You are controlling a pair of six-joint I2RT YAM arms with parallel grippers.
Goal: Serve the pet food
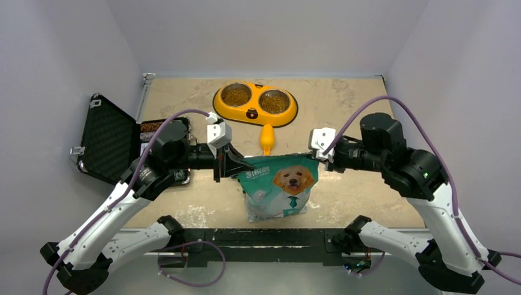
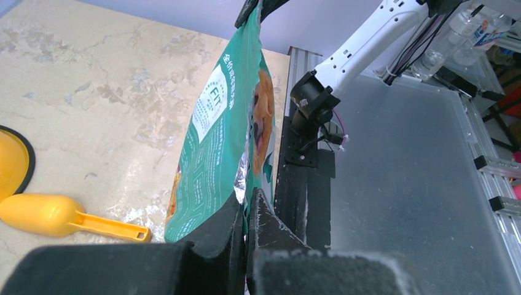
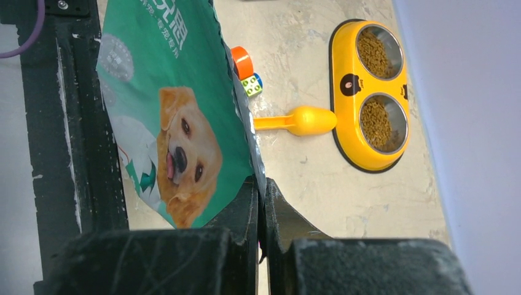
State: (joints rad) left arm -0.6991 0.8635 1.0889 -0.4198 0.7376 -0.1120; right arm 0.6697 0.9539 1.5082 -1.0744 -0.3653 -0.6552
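- Kibble point(image 1: 236, 95) fills both steel cups of the yellow double bowl point(image 1: 254, 104). Each cup looks well covered, so I'd call the serving done or nearly so.
- The food bag point(image 1: 279, 187) stands on the bench point(image 1: 184, 92), on the near side of the double bowl toward the arm bases, with its dog print facing them.
- The left claw point(image 1: 239, 168) is pressed together on one top corner of the bag and the right claw point(image 1: 322, 160) pinches the opposite corner. The top edge is drawn taut between them.
- A yellow scoop point(image 1: 267, 140) lies flat between the double bowl and the bag, with nothing holding it.
- Probably left to do: close or settle the bag and let go.
- I can't tell whether the bag's mouth is open or sealed. Silver lining shows along the edge, but it is seen edge-on. What remains inside the bag is hidden, as is the scoop's hollow.
- Left of the double bowl is an open black case point(image 1: 107, 138). Something brownish sits inside it, partly behind the left arm, and I can't identify it.
- Toy blocks point(image 3: 249, 83) peek out from behind the bag, half covered.
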